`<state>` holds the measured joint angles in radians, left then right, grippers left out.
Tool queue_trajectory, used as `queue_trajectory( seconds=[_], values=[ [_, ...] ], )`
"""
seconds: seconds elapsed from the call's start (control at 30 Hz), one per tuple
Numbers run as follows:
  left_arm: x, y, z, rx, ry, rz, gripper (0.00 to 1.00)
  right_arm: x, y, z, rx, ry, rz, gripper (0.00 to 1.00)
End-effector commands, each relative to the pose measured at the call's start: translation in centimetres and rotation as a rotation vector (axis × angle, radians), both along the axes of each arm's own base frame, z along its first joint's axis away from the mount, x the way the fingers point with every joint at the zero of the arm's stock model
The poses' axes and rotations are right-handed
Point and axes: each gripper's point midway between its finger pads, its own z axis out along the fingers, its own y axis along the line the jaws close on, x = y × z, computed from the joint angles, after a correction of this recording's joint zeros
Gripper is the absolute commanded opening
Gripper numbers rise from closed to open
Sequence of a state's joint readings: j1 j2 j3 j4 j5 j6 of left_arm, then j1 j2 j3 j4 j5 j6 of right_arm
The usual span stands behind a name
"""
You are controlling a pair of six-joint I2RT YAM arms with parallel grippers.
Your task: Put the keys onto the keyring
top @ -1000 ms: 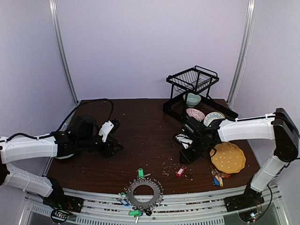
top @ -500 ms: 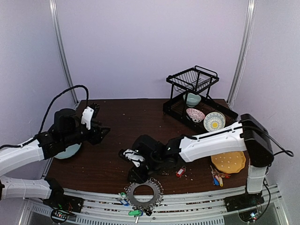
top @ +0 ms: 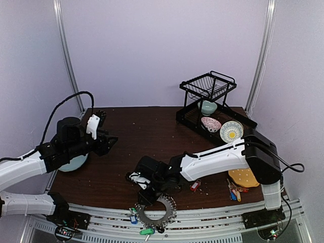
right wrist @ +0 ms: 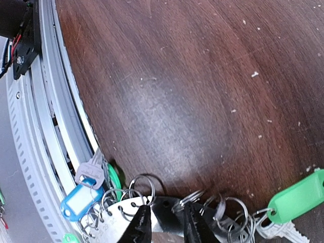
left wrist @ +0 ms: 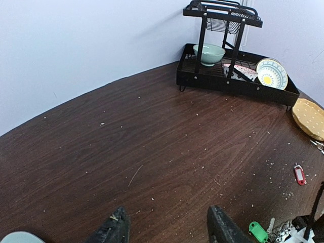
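The keyring (top: pixel 158 212) is a silver ring strung with small loops, lying at the table's front edge. My right gripper (top: pixel 143 196) is down on its far-left rim. In the right wrist view my right gripper (right wrist: pixel 166 210) is only narrowly open, the keyring (right wrist: pixel 109 223) plate showing between the tips. I cannot tell whether they pinch a loop. A green-tagged key (right wrist: pixel 298 197) and a blue-tagged key (right wrist: pixel 81 197) hang on the ring. A red-tagged key (top: pixel 195 186) lies loose to the right. My left gripper (top: pixel 107 127) hangs open above the table's left side; the left gripper (left wrist: pixel 167 223) holds nothing.
A black dish rack (top: pixel 210 101) with bowls and plates stands at the back right. A yellow plate (top: pixel 248 174) and a small bunch of coloured keys (top: pixel 235 192) lie front right. A pale plate (top: pixel 76 163) sits under my left arm. Metal rails (right wrist: pixel 40 152) border the front edge.
My right arm swung from the table's right side across to the front middle and came down on the keyring, its jaws narrowing. My left arm pulled back and up to the left.
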<state>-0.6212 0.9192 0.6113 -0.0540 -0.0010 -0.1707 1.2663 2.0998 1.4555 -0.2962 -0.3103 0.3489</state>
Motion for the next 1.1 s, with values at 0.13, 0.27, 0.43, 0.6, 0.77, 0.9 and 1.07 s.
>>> queue_trajectory(
  seconds=[0.13,0.27,0.43,0.6,0.77,0.9,1.07],
  values=[
    [0.3,0.2,0.9,-0.020,-0.035,0.009,0.54,-1.3,-0.4,4.5,0.032,-0.045,0.006,0.25],
    [0.2,0.3,1.1,-0.022,-0.038,0.009,0.54,-2.7,-0.9,2.6,-0.020,-0.002,0.037,0.24],
    [0.0,0.3,1.2,-0.026,-0.042,0.007,0.54,-2.6,-0.3,0.7,-0.053,0.021,0.016,0.28],
    [0.0,0.3,1.2,-0.025,-0.043,0.007,0.54,-2.5,0.3,0.0,-0.043,0.030,0.013,0.28],
    [0.1,0.3,1.1,-0.023,-0.042,0.006,0.54,-2.3,0.8,-0.1,-0.028,0.019,0.015,0.23],
    [0.1,0.3,1.1,-0.020,-0.041,0.005,0.54,-1.9,1.4,0.1,-0.016,-0.005,0.020,0.22],
    [0.1,0.3,1.0,-0.020,-0.040,0.007,0.54,-1.7,1.9,-0.6,-0.027,-0.014,0.029,0.15]
  ],
)
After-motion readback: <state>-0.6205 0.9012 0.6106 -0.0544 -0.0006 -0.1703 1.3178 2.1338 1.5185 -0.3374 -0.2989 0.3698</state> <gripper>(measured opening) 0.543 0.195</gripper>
